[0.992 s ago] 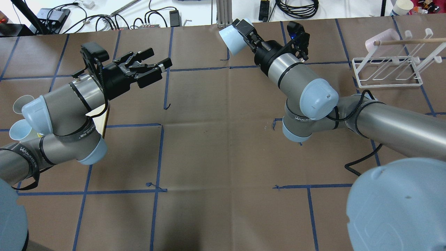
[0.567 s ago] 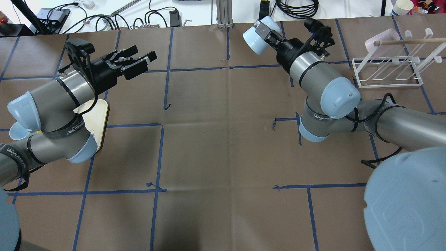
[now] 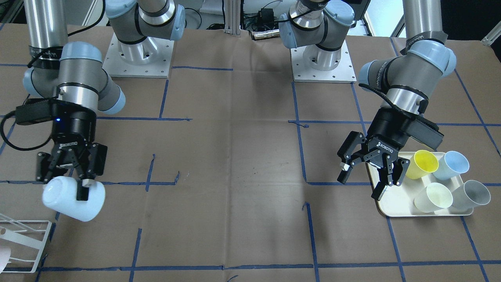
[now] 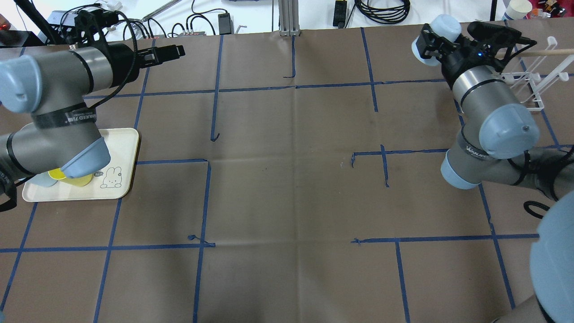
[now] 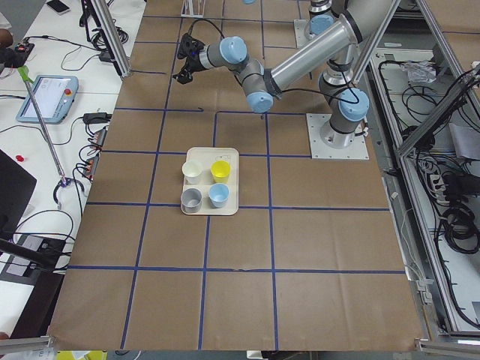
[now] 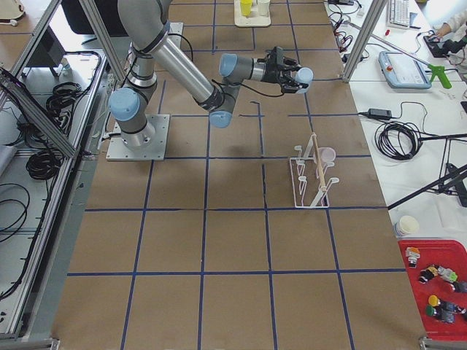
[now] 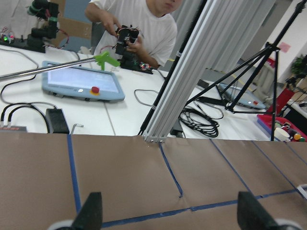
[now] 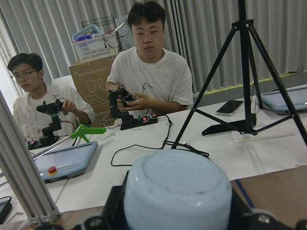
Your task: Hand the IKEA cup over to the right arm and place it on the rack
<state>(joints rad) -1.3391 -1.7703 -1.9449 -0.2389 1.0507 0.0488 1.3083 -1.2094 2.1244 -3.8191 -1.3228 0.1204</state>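
Cream tray [image 3: 395,205] holds four cups [image 3: 432,197]; right pincer [image 3: 64,185] grips pale cup [image 3: 74,206].

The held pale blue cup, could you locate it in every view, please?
Front-facing: pale blue cup lower left.
Overhead: cup top right.
Exterior left: not seen.
Exterior right: cup upper centre.
Left wrist: absent.
Right wrist: cup bottom centre.
Landmark: the white rack, nearby in front-facing, overhead, exterior right.
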